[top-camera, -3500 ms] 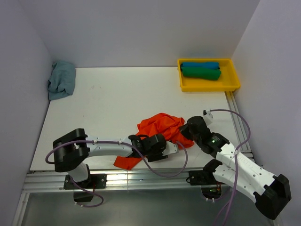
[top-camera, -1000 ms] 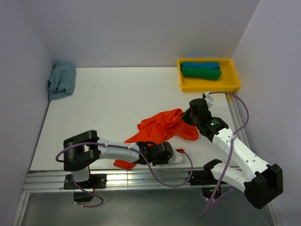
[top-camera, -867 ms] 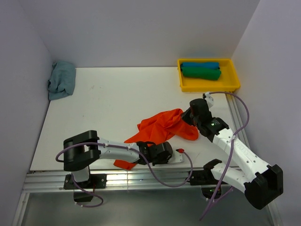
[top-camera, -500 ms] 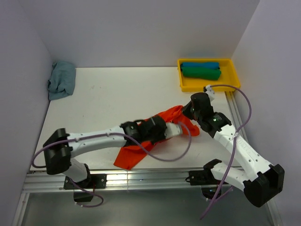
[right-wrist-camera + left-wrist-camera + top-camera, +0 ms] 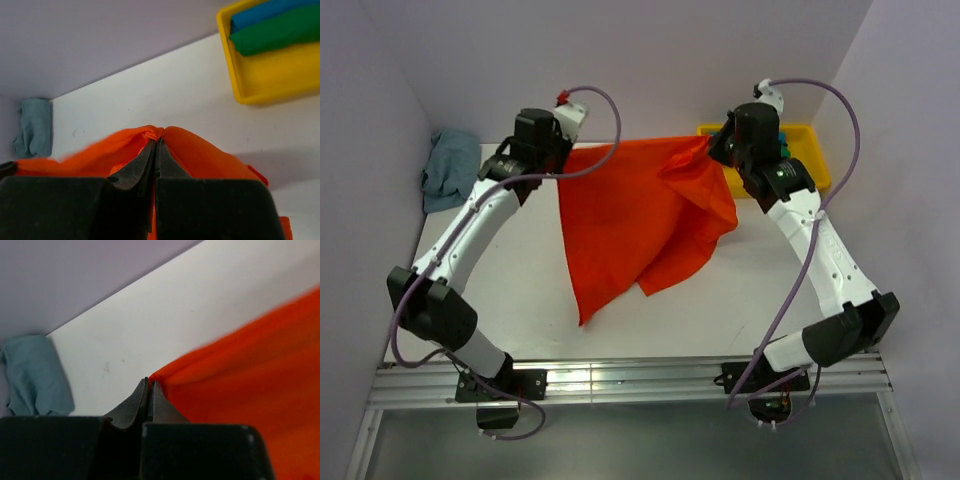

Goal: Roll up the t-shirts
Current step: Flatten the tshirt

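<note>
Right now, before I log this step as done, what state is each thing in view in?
orange t-shirt: lifted, spread between both grippers, hanging down.
left gripper: shut on the orange t-shirt's edge.
right gripper: shut on the orange t-shirt's edge.
blue t-shirt: rolled, in the yellow tray.
green t-shirt: rolled, beside the blue one.
grey-blue cloth: crumpled, table's far left corner.

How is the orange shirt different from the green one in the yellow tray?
The orange shirt hangs spread open; the green shirt is rolled into a tight log. The orange shirt is pinched by the left gripper and right gripper; the green shirt lies untouched in the yellow tray. Both are plain, single-colour cloth.
</note>
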Tool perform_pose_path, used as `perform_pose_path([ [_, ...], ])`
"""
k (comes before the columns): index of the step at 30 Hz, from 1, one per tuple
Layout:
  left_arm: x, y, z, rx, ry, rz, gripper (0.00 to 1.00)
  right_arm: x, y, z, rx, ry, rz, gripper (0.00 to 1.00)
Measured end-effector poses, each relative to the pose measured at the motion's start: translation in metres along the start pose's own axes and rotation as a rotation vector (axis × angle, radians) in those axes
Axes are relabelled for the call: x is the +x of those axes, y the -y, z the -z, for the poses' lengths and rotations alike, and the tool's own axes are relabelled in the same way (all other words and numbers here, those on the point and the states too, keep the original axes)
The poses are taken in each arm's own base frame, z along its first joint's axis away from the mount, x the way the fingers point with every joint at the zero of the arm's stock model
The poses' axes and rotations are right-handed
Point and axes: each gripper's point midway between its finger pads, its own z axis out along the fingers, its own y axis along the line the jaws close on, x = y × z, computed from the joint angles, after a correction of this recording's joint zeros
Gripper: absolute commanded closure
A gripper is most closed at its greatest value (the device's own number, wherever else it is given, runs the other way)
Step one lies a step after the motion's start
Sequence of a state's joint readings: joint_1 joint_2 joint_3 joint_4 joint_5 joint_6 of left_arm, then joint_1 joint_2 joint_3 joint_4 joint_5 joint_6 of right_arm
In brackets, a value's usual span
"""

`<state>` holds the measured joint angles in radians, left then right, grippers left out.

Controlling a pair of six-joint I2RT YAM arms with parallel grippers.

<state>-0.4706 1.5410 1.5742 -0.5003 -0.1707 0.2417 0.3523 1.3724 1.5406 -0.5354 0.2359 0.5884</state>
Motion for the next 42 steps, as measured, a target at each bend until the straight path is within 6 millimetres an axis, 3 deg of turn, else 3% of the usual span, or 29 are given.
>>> perform_pose_path([
  [5,0.005,-0.077,-0.03,-0.105,-0.033,0.089,1.0,-0.036,-0.025,-0.028,-0.058,0.048,0.071,1.0],
  [9,-0.031,-0.127,-0.035,-0.143,0.062,0.154,1.0,-0.06,-0.053,-0.046,-0.136,0.092,0.113,1.0],
  [14,-0.082,-0.179,-0.013,-0.183,0.22,0.213,1.0,-0.081,-0.078,-0.042,-0.224,0.137,0.141,1.0],
  [18,-0.095,-0.187,0.009,-0.179,0.276,0.217,1.0,-0.094,-0.091,-0.029,-0.287,0.174,0.141,1.0],
  [22,-0.064,-0.167,0.02,-0.131,0.219,0.215,1.0,-0.082,-0.084,-0.013,-0.307,0.152,0.139,1.0],
  [25,-0.024,-0.146,0.026,-0.085,0.149,0.207,1.0,-0.053,-0.068,-0.001,-0.314,0.103,0.131,1.0],
  [28,0.029,-0.12,0.036,-0.034,0.053,0.185,1.0,-0.003,-0.04,0.006,-0.293,-0.01,0.115,1.0],
  [34,0.112,-0.089,0.06,0.041,-0.096,0.143,1.0,0.12,0.019,0.009,-0.227,-0.266,0.069,1.0],
  [38,0.17,-0.064,0.074,0.102,-0.216,0.105,1.0,0.19,0.042,0.016,-0.165,-0.421,0.085,1.0],
  [42,0.216,-0.046,0.078,0.16,-0.336,0.085,1.0,0.218,0.045,0.018,-0.124,-0.485,0.135,1.0],
])
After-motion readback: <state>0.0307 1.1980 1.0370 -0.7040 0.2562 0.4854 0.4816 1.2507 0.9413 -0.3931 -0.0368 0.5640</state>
